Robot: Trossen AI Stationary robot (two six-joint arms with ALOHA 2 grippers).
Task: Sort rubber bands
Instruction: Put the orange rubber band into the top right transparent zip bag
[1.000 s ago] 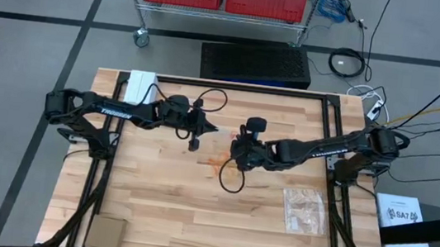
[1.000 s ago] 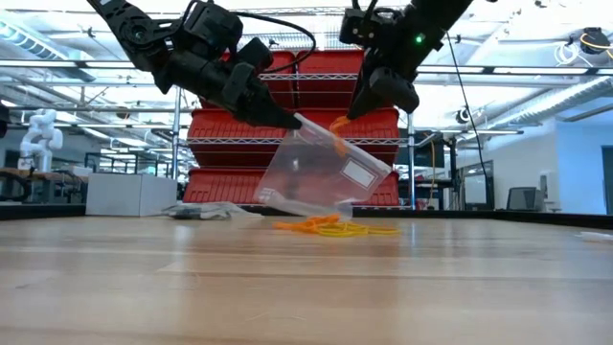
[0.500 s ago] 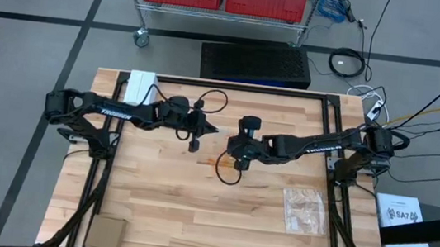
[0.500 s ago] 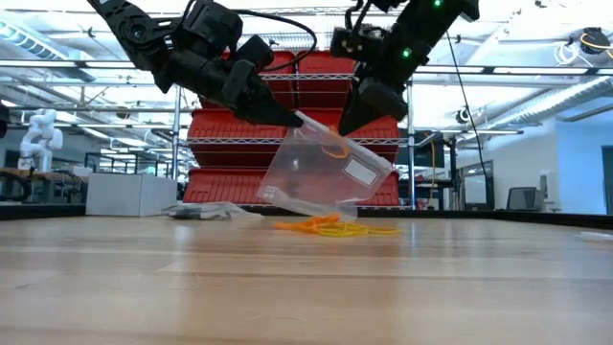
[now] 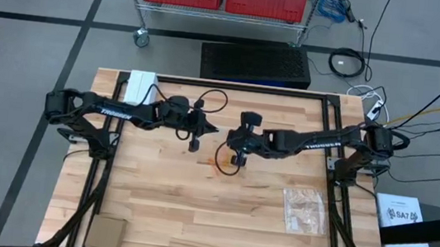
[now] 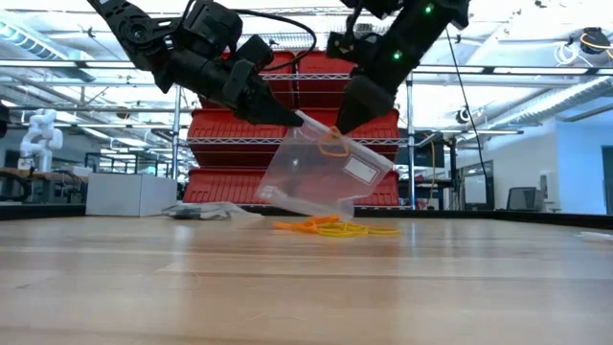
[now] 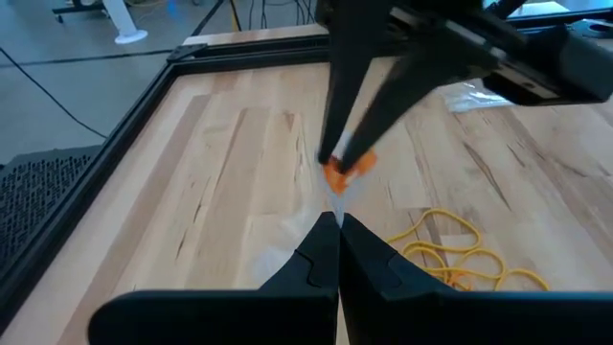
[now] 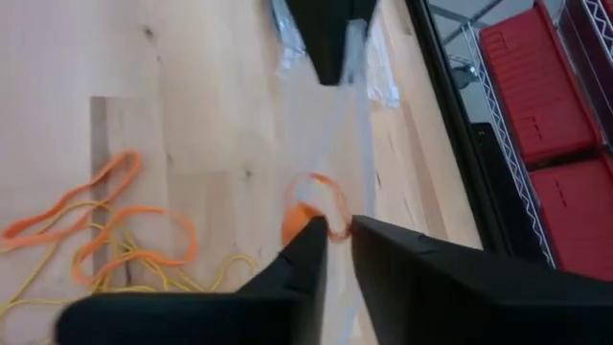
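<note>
Orange rubber band sits between right gripper's fingertips.

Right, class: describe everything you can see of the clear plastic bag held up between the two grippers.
The clear plastic bag is a see-through zip bag with a white label patch. It hangs tilted above the table, its lower end near the pile of orange and yellow rubber bands. The left gripper is shut on its top edge. The right gripper is at its mouth, where an orange rubber band sits.
</note>
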